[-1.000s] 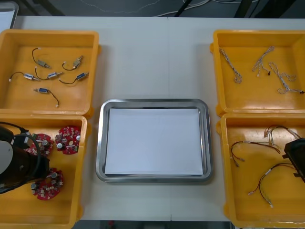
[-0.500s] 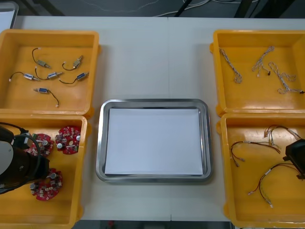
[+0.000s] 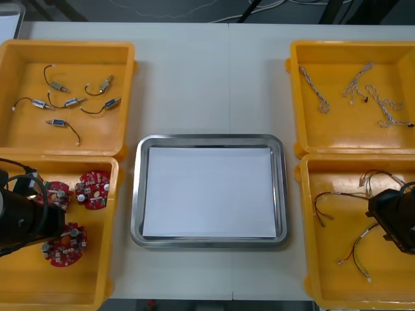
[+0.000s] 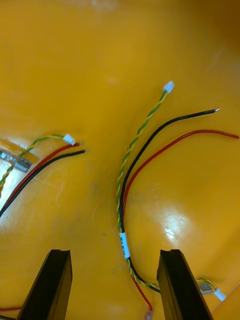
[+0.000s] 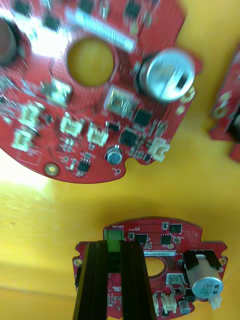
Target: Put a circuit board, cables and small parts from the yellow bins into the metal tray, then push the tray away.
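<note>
My left gripper (image 3: 55, 236) is down in the near left yellow bin (image 3: 19, 285), shut on the edge of a round red circuit board (image 3: 65, 246). In the left wrist view the fingers (image 5: 97, 275) pinch that circuit board (image 5: 170, 260) near its green patch, with a second circuit board (image 5: 95, 85) beyond them. My right gripper (image 3: 392, 220) hovers open over the near right yellow bin (image 3: 311, 259). A green and yellow cable (image 4: 122, 200) with black and red leads lies between its fingers (image 4: 52, 285), untouched. The metal tray (image 3: 209, 139), white inside, sits between the bins.
Two more circuit boards (image 3: 93, 190) lie toward the back of the near left bin. The far left bin (image 3: 123, 97) holds several small metal parts (image 3: 65, 102) with leads. The far right bin (image 3: 298, 97) holds twisted blue and white cables (image 3: 314, 91).
My left gripper closed on the circuit board, and board and arm shifted slightly toward the bin's back. My right gripper moved further left into the near right bin.
</note>
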